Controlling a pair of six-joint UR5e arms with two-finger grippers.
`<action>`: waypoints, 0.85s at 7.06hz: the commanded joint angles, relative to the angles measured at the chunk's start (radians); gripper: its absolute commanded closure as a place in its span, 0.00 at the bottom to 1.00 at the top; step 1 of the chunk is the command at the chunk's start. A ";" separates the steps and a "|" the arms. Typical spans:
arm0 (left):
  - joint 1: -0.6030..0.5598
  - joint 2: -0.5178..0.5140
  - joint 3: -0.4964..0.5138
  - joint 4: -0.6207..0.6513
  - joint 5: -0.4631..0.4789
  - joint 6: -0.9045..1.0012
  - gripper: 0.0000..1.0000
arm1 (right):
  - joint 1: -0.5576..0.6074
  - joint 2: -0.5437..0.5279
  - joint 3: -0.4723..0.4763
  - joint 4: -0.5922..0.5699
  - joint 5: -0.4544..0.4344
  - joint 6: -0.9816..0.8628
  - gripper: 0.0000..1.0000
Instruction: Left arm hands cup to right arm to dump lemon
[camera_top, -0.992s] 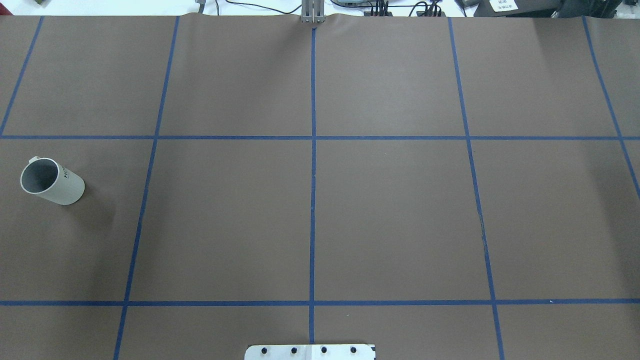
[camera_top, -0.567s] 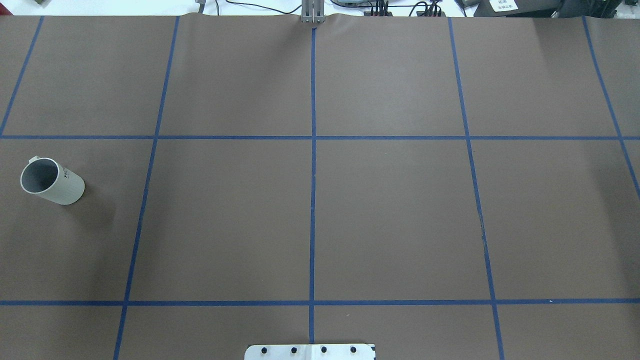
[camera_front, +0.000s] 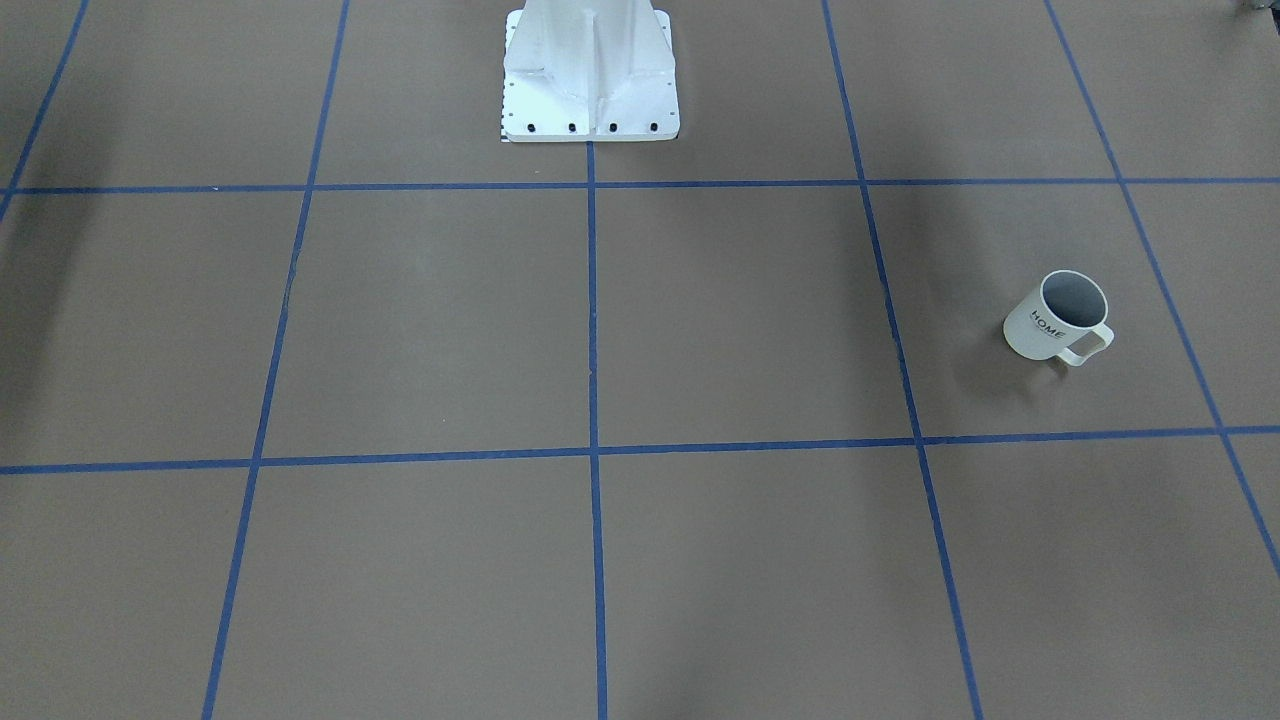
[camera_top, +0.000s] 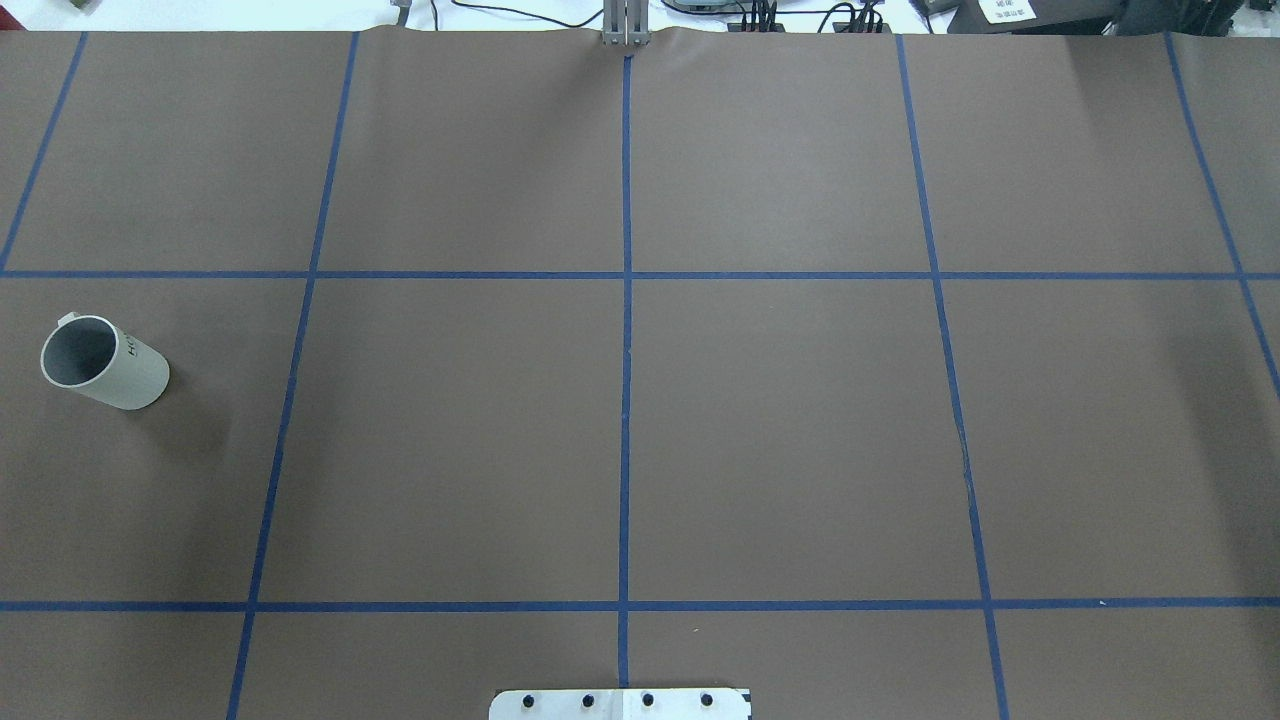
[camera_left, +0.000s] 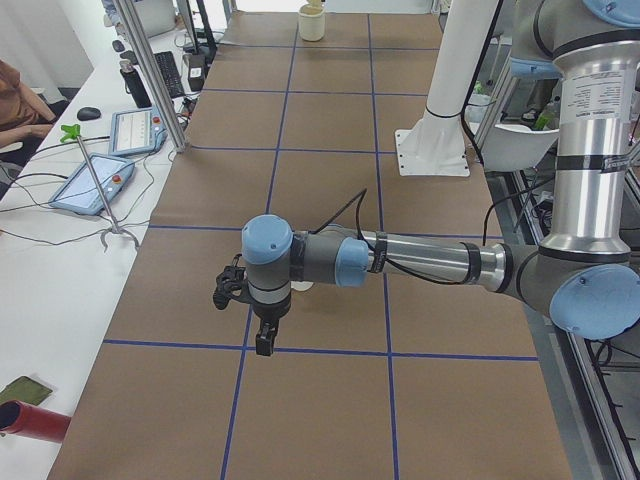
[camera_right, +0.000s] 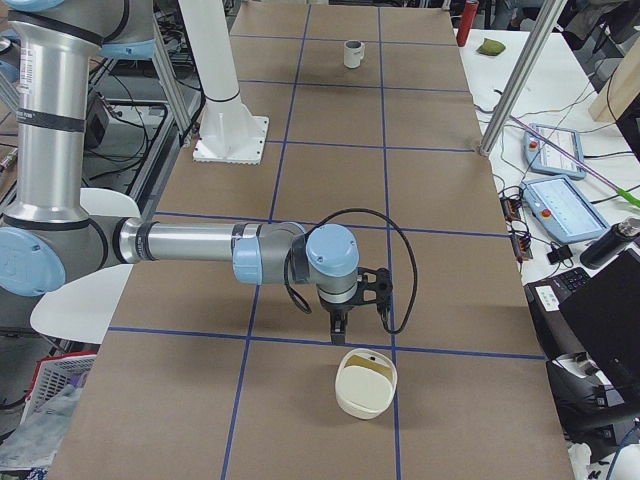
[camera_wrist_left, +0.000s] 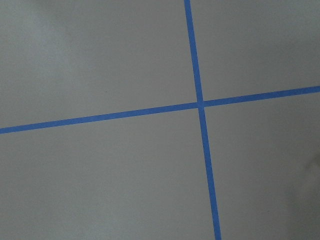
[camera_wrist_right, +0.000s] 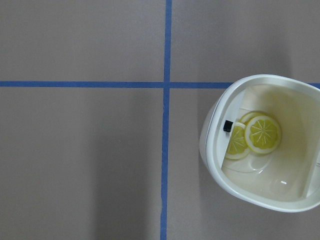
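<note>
Cup (camera_top: 100, 362): stood upright on the desk (camera_top: 780, 420), close to its left edge, roughly midway between the robot-side edge and the far edge. Showed a grey inside and black "HOME" lettering on the off-white wall. Carried its handle on the side away from the robot's base. Touched by nothing; contents too dim to make out.

Left claw (camera_left: 264, 343): hung pointing down from the left arm (camera_left: 430, 262), stretched out level over the desk near the left edge. Caught only by the side camera, so could not tell whether spread or pressed together. Appeared clear of the desk surface, with the cup almost wholly hidden behind the wrist. Looked down, through its own camera, on brown covering and a crossing of blue tape (camera_wrist_left: 200, 104).

Right claw (camera_right: 338, 328): hung pointing down likewise from the right arm (camera_right: 190, 243), above a tape line near the desk's right edge. Again viewed from the side alone, so could not tell how far open. Hovered near a cream tub (camera_right: 365, 405), apart from it, toward the middle of the desk. Revealed, in the wrist camera, that tub (camera_wrist_right: 210, 145) with three yellow citrus slices (camera_wrist_right: 262, 134) lying inside.
</note>
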 joint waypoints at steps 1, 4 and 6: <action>-0.001 0.000 0.005 0.000 0.001 0.002 0.00 | -0.016 0.000 0.007 0.002 -0.008 0.022 0.00; 0.001 -0.003 0.005 -0.002 0.001 0.002 0.00 | -0.041 -0.001 0.006 0.004 -0.020 0.011 0.00; 0.001 -0.002 0.008 -0.002 0.001 0.002 0.00 | -0.041 -0.001 0.004 0.004 -0.019 0.006 0.00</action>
